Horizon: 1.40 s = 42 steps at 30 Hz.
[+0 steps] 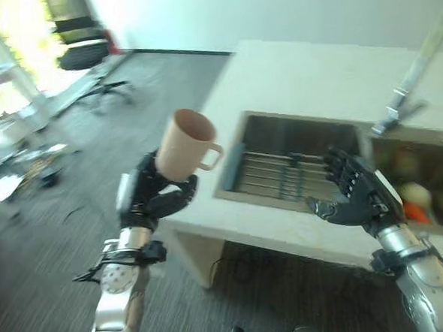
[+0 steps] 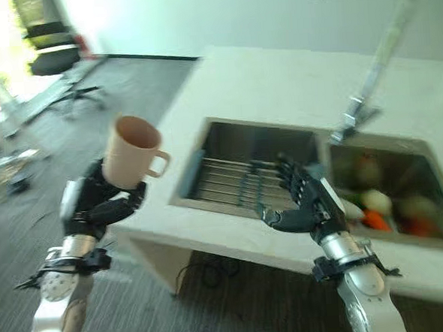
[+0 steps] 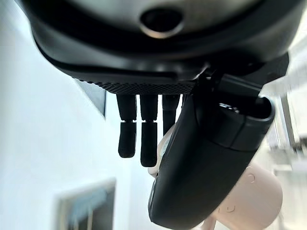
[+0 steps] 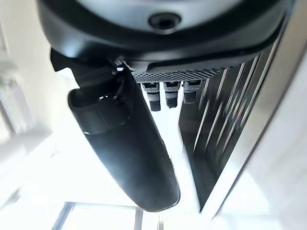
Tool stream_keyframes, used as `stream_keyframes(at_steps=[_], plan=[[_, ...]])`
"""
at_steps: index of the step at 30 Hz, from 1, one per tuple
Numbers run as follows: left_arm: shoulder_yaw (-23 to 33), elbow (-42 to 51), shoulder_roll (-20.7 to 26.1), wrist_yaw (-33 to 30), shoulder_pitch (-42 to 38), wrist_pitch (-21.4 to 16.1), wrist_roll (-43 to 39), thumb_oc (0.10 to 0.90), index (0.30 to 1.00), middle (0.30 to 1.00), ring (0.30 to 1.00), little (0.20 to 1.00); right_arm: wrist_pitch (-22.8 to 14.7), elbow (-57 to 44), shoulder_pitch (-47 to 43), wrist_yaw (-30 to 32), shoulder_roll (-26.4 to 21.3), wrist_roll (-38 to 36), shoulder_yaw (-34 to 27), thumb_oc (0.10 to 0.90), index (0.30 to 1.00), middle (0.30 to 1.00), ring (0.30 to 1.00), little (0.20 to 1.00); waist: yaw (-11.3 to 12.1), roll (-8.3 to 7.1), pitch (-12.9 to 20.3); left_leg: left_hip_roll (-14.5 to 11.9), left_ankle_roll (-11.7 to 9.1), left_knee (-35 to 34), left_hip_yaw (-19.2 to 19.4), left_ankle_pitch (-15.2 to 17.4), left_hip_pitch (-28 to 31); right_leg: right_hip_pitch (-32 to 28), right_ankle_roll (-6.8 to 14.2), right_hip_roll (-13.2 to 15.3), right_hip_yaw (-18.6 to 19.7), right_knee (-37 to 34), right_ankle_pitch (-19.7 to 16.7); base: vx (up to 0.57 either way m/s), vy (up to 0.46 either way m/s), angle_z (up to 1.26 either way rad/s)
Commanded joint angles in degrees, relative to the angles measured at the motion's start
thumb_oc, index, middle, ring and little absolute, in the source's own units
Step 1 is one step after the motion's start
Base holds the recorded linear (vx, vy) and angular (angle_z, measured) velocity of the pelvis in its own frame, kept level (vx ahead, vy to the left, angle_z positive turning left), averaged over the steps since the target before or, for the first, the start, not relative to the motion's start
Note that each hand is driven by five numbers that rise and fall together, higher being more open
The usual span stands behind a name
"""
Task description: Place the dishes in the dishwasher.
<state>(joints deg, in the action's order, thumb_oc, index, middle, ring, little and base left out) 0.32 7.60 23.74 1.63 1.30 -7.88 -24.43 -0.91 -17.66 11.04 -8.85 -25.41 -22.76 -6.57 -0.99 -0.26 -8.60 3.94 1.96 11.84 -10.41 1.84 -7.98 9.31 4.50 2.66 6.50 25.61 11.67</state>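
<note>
A pale pink mug [image 1: 188,145] is held upright in my left hand [image 1: 149,194], off the counter's left end and above the floor, its handle turned toward the sink. The left wrist view shows that hand's thumb and fingers round the mug [image 3: 252,199]. My right hand [image 1: 358,191] hovers open, palm facing left, over the front rim of the sink. The left basin [image 1: 299,142] holds a metal rack [image 1: 278,174]. In the right basin [image 1: 432,161] lie several coloured items [image 1: 419,199].
A pale counter [image 1: 306,74] surrounds the double sink, with a tap [image 1: 408,87] behind the divider. Grey carpet floor [image 1: 79,182] lies to the left. An office chair [image 1: 86,50] and clutter stand by the bright window at far left.
</note>
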Motion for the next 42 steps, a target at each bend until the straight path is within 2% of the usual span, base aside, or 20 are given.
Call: stream_keyframes(at_steps=[1,6,8,9,11,12,13,15,17,18,19,22,25,26,27,29,34,40,41,42], plan=[[3.22,7.39,1.65,0.40,-5.73,-6.74,-1.72,0.400,0.300,0.300,0.300,0.300,-10.68,-6.29,-6.42,2.32,-1.48,-4.12,-2.44,0.800,0.900,0.900,0.900,0.900,-1.05,-1.28,1.91,-0.22,0.40,5.35,5.18,8.01,1.90,-6.38,1.06,-0.45,-7.75,-8.42,-5.68,-0.04,-0.245,1.39],[4.88,10.28,1.34,-0.22,-2.38,-5.39,-4.05,0.400,0.300,0.300,0.300,0.300,-9.52,-7.12,-9.30,2.30,-1.88,-3.81,0.57,0.800,0.900,0.900,0.900,0.900,3.53,-1.51,1.89,-0.69,-1.94,5.35,2.19,6.25,0.96,-6.76,-0.54,-0.54,-10.84,-8.42,-1.96,-0.04,-0.223,0.61],[6.22,12.71,0.96,-0.20,0.33,-5.21,-6.37,0.400,0.300,0.300,0.300,0.300,-8.33,-7.54,-10.51,1.98,-2.75,-4.00,2.27,0.800,0.900,0.900,0.900,0.900,6.03,-1.60,1.44,-2.78,-4.02,5.35,2.69,3.87,-1.15,-6.65,-1.28,-0.25,-12.63,-8.42,-1.55,-0.19,-0.212,0.24],[5.71,13.23,0.28,0.52,-0.17,-5.30,-8.16,0.400,0.300,0.300,0.300,0.300,-8.12,-7.52,-10.56,2.97,-2.92,-3.63,2.06,0.800,0.900,0.900,0.900,0.900,5.73,-1.16,1.31,-7.48,-5.71,5.35,11.37,2.34,-4.13,-6.74,-1.35,1.48,-17.69,-8.42,-1.06,-0.30,-0.148,0.27],[4.90,11.90,0.10,2.33,-2.04,-5.32,-9.95,0.400,0.300,0.300,0.300,0.300,-9.00,-6.49,-10.38,3.53,-3.50,-3.57,0.71,0.800,0.900,0.900,0.900,0.900,3.58,-1.33,1.62,-12.22,-6.24,5.35,24.50,1.96,-3.39,-7.10,-1.08,4.40,-23.99,-8.42,-0.50,-0.28,-0.019,2.06],[4.62,11.44,0.12,3.25,-2.76,-5.60,-10.99,0.400,0.300,0.300,0.300,0.300,-9.37,-6.11,-10.46,3.92,-3.88,-3.60,0.06,0.800,0.900,0.900,0.900,0.900,2.71,-1.68,1.54,-13.11,-5.92,5.35,28.97,2.27,-1.95,-7.29,-0.91,5.77,-26.19,-8.42,-0.62,-0.20,0.100,2.87],[4.30,11.03,0.18,3.92,-3.42,-6.11,-12.30,0.400,0.300,0.300,0.300,0.300,-9.81,-5.46,-10.58,3.82,-4.75,-4.10,-1.11,0.800,0.900,0.900,0.900,0.900,0.96,-2.37,1.69,-13.48,-5.74,5.35,35.34,3.70,2.47,-7.94,-0.31,7.74,-28.47,-8.42,-0.39,-0.17,0.168,2.38],[4.82,11.06,-0.38,4.74,-3.19,-7.17,-13.74,0.400,0.300,0.300,0.300,0.300,-10.62,-4.53,-10.22,2.78,-4.94,-5.75,-3.11,0.800,0.900,0.900,0.900,0.900,-0.18,-2.61,1.71,-12.36,-4.69,5.35,38.96,5.70,6.74,-8.30,0.38,9.66,-30.56,-8.42,-1.28,-0.19,0.297,1.74],[4.89,11.07,-0.68,4.84,-2.97,-7.80,-14.31,0.400,0.300,0.300,0.300,0.300,-10.91,-4.72,-9.73,2.62,-3.54,-6.15,-3.27,0.800,0.900,0.900,0.900,0.900,-0.43,-1.21,2.05,-12.02,-4.45,5.35,38.07,8.98,7.64,-8.22,1.27,10.03,-31.77,-8.42,-1.94,-0.14,0.384,1.32],[4.79,11.41,-0.97,4.08,-2.12,-8.55,-13.64,0.400,0.300,0.300,0.300,0.300,-11.27,-5.07,-8.89,2.53,-1.27,-5.96,-2.56,0.800,0.900,0.900,0.900,0.900,-0.14,-0.16,2.58,-11.20,-4.49,5.35,34.20,10.82,6.56,-7.77,2.21,10.06,-31.97,-8.42,-2.68,-0.06,0.424,1.31],[4.67,11.99,-1.19,3.97,-1.56,-8.22,-13.12,0.400,0.300,0.300,0.300,0.300,-10.85,-5.74,-8.28,3.31,0.17,-5.72,-1.78,0.800,0.900,0.900,0.900,0.900,0.37,0.13,2.89,-10.44,-4.33,5.35,32.01,11.21,6.02,-7.55,3.02,10.54,-31.88,-8.42,-4.01,-0.02,0.367,1.19],[4.44,12.30,-1.19,3.93,-1.47,-7.87,-11.47,0.400,0.300,0.300,0.300,0.300,-11.31,-6.54,-7.40,3.76,2.12,-4.77,-0.76,0.800,0.900,0.900,0.900,0.900,0.94,0.06,2.90,-8.61,-3.34,5.35,29.42,12.13,5.86,-7.24,4.15,11.81,-32.25,-8.42,-8.31,0.01,0.234,0.43],[4.56,12.56,-1.01,2.85,-1.43,-7.72,-11.02,0.400,0.300,0.300,0.300,0.300,-11.33,-6.83,-7.20,3.60,3.33,-4.70,-0.10,0.800,0.900,0.900,0.900,0.900,1.46,0.16,2.71,-7.97,-2.63,5.35,28.38,12.62,5.97,-7.44,4.55,12.74,-33.05,-8.42,-10.75,0.02,0.216,0.51],[4.47,12.08,-0.67,2.01,-1.90,-7.96,-11.13,0.400,0.300,0.300,0.300,0.300,-11.35,-6.63,-7.65,3.66,3.59,-4.90,0.49,0.800,0.900,0.900,0.900,0.900,1.50,0.42,2.50,-7.54,-1.97,5.35,26.62,12.66,5.69,-7.76,4.10,11.57,-32.09,-8.42,-11.05,-0.03,0.159,0.24],[4.05,11.81,-0.52,1.60,-2.45,-8.20,-11.19,0.400,0.300,0.300,0.300,0.300,-11.40,-6.61,-7.84,4.23,3.43,-4.68,0.71,0.800,0.900,0.900,0.900,0.900,0.86,0.30,2.24,-7.16,-1.38,5.35,25.38,11.20,4.36,-6.48,2.69,9.65,-30.77,-8.42,-10.62,-0.03,0.105,0.38],[3.43,11.40,-0.51,0.95,-3.11,-8.08,-10.89,0.400,0.300,0.300,0.300,0.300,-12.06,-6.24,-8.24,4.77,3.40,-4.22,1.09,0.800,0.900,0.900,0.900,0.900,0.37,-0.31,2.23,-6.48,-1.03,5.35,23.94,11.31,3.87,-4.98,2.67,8.62,-28.60,-8.42,-10.36,0.03,-0.025,0.54],[3.52,11.32,-1.04,-0.95,-2.90,-7.60,-11.16,0.400,0.300,0.300,0.300,0.300,-12.34,-5.60,-9.11,4.30,2.39,-5.35,1.05,0.800,0.900,0.900,0.900,0.900,0.83,-1.28,2.39,-6.65,-0.91,5.35,23.91,11.09,3.69,-5.23,2.74,8.16,-26.72,-8.42,-7.48,0.08,-0.071,0.21],[4.33,12.06,-1.03,-0.80,-1.37,-7.96,-11.95,0.400,0.300,0.300,0.300,0.300,-11.98,-5.56,-9.23,3.20,1.85,-5.66,1.29,0.800,0.900,0.900,0.900,0.900,1.37,-1.48,2.56,-7.20,-1.02,5.35,23.76,11.11,4.23,-6.67,2.13,6.82,-25.83,-8.42,-4.37,0.11,-0.107,-0.02],[1.23,12.70,-0.93,-3.57,-0.07,-10.71,-11.93,0.400,0.300,0.300,0.300,0.300,-12.84,-5.26,-7.35,-1.60,0.42,-8.26,2.68,0.800,0.900,0.900,0.900,0.900,-1.01,-1.01,-0.23,-5.69,-0.77,5.35,23.65,11.41,4.82,-4.70,2.36,4.48,-23.83,-8.42,-7.26,0.09,-0.123,0.00],[0.81,12.48,-1.05,-3.73,-0.30,-10.81,-11.78,0.400,0.300,0.300,0.300,0.300,-12.73,-5.09,-7.50,-1.71,0.40,-8.52,2.79,0.800,0.900,0.900,0.900,0.900,-0.95,-1.22,-0.01,-5.62,-0.82,5.35,24.01,11.40,4.82,-4.74,1.84,4.37,-23.23,-8.42,-5.69,0.05,-0.102,0.00]])
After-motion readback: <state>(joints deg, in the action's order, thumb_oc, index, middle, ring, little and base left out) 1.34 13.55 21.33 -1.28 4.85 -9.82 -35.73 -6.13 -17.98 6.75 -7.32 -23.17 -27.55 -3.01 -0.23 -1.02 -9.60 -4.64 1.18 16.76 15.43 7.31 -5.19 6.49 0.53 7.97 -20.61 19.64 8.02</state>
